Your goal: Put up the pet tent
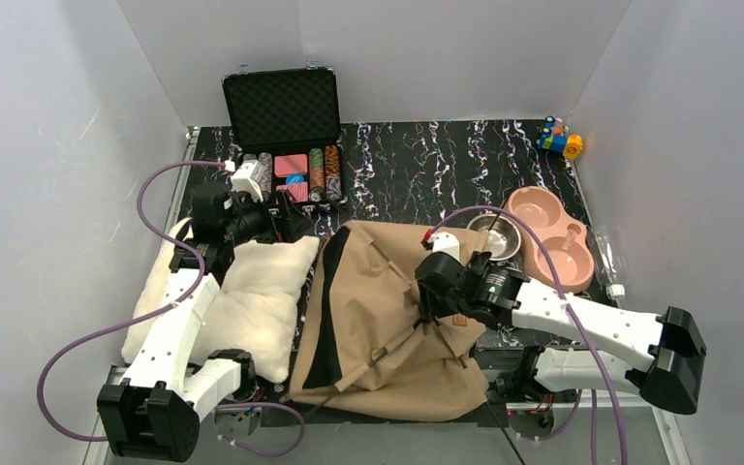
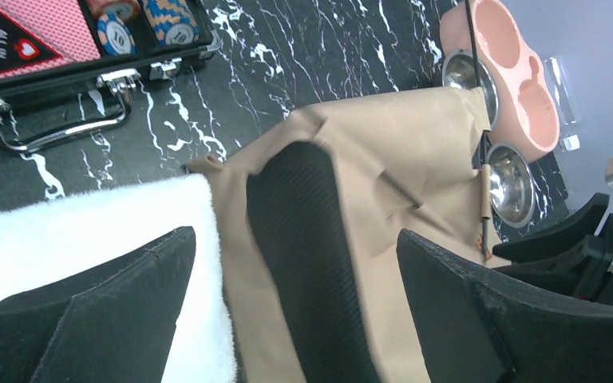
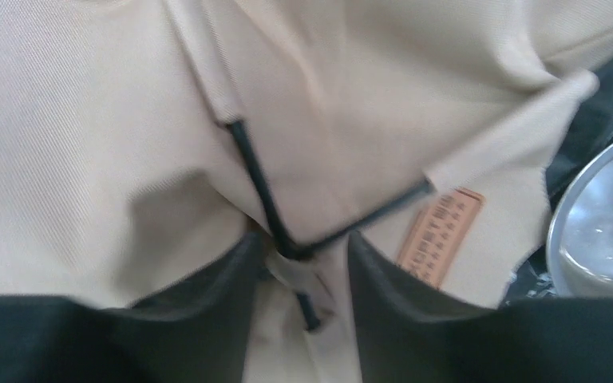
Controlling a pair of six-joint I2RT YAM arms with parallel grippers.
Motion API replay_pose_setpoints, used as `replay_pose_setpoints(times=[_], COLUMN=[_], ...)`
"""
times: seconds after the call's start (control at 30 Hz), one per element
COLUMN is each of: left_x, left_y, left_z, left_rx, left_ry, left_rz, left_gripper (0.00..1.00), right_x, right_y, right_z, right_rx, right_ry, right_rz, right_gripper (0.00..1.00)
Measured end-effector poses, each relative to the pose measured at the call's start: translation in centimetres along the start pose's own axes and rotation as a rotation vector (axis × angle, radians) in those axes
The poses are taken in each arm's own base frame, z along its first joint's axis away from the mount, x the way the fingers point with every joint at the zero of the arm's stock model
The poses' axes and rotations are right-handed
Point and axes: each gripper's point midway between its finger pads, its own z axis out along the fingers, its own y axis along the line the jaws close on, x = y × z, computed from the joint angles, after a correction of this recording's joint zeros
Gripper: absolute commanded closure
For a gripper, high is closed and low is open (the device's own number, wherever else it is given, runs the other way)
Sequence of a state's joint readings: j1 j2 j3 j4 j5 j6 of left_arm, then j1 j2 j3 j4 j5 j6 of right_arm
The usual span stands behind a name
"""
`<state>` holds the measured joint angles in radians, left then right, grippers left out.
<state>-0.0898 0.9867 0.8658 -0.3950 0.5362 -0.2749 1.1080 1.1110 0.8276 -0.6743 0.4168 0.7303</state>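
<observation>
One pet tent (image 1: 387,300), limp tan canvas threaded with thin black poles, lies collapsed mid-way along the worktop's (image 1: 417,165) near edge. The right gripper (image 3: 299,251) is releasing its pole junction. The left gripper (image 2: 294,239) gapes wide, empty, over one fluffy cream cushion's (image 1: 262,286) edge.

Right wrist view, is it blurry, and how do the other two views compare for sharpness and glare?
Right wrist: soft throughout, the print on the label patch unreadable, bright glare on the steel bowl at the right edge. Left wrist: pet tent cloth and marbled tabletop crisp, the left gripper in the foreground dark and slightly soft. Top external: sharp, evenly lit, only faint shadows.
</observation>
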Motion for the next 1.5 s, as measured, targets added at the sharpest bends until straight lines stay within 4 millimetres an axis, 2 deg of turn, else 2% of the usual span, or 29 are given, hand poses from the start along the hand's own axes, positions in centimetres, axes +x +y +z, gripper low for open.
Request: replay_pose_setpoints(times=[0.1, 0.2, 0.27, 0.43, 0.57, 0.7, 0.9, 1.0, 1.23, 1.5], left_x=[0.7, 0.7, 0.8, 1.0, 1.4, 2.3, 2.7, 3.7, 7.4, 10.5], left_y=[-0.1, -0.1, -0.1, 0.1, 1.0, 1.9, 1.5, 1.0, 0.4, 0.6], left_z=[0.2, 0.1, 0.1, 0.3, 0.9, 1.7, 2.1, 2.9, 5.2, 6.4], left_rx=[0.008, 0.011, 0.011, 0.0, -0.032, -0.058, -0.033, -0.001, 0.032, 0.019], left_ry=[0.019, 0.017, 0.017, 0.024, 0.045, 0.083, 0.092, 0.136, 0.285, 0.399], left_rz=[-0.014, -0.015, -0.018, -0.036, -0.069, -0.11, -0.135, -0.151, -0.186, -0.216], left_gripper=[0.02, 0.02, 0.02, 0.02, 0.02, 0.02, 0.04, 0.07, 0.18, 0.3], right_x=[0.7, 0.1, -1.0, -5.9, -9.2, -11.2, -12.0, -11.7, -10.8, -11.2], right_y=[-0.3, -0.1, 0.3, 2.5, 4.5, 6.5, 8.7, 9.5, 9.9, 9.9], right_z=[-1.0, -2.3, -3.2, -4.4, -2.4, 1.9, 6.8, 8.5, 10.2, 10.7], right_rx=[-0.023, -0.06, -0.081, -0.123, -0.113, -0.096, -0.116, -0.134, -0.15, -0.151], right_ry=[0.024, 0.008, -0.022, -0.139, -0.171, -0.144, -0.083, -0.054, -0.018, -0.024], right_rz=[-0.001, -0.015, -0.031, -0.09, -0.16, -0.25, -0.335, -0.364, -0.394, -0.403], right_gripper=[0.24, 0.18, 0.16, 0.21, 0.31, 0.42, 0.53, 0.56, 0.62, 0.66])
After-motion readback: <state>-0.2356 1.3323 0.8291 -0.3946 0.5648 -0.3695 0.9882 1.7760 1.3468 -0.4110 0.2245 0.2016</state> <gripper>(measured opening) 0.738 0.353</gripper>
